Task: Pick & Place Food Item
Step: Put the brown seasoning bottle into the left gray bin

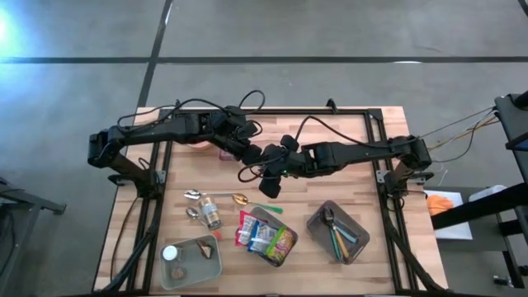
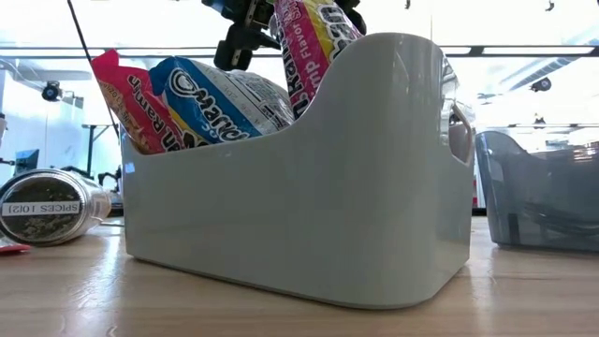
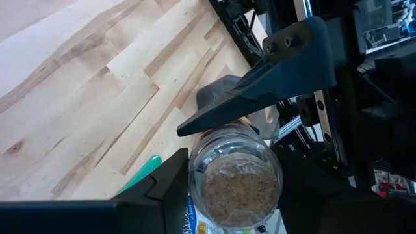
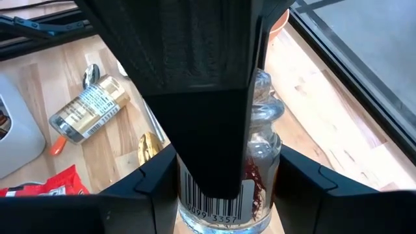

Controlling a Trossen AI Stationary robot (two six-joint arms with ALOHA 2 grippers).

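- Item: glass spice jar, clear, barcode label, reddish contents; in air over mid-table, between the two grippers.
- Right gripper: clamped across jar body at label height, approx. halfway closed.
- Left gripper: around same jar from the opposite end; jar seen end-on in left wrist view. Firm hold or not: can't tell.
- High view: both wrists meet at centre, right gripper beside left gripper; jar itself hidden there.
- Handling, est.: rigid, no give; smooth glass, so prob. slippery under hard pads; moderately heavy for its size; breakable if dropped on wood.
- Grip pt, est.: straight cylindrical body, across widest part, pref. on paper label for friction. Avoid ribbed neck and shoulder, where pads may slide.
- Risk, est.: two tools on one short jar, little spare surface; release by one before the other is secure means a fall.
- Nearby: grey bin w/ snack packets; 2nd spice jar lying flat near spoon.
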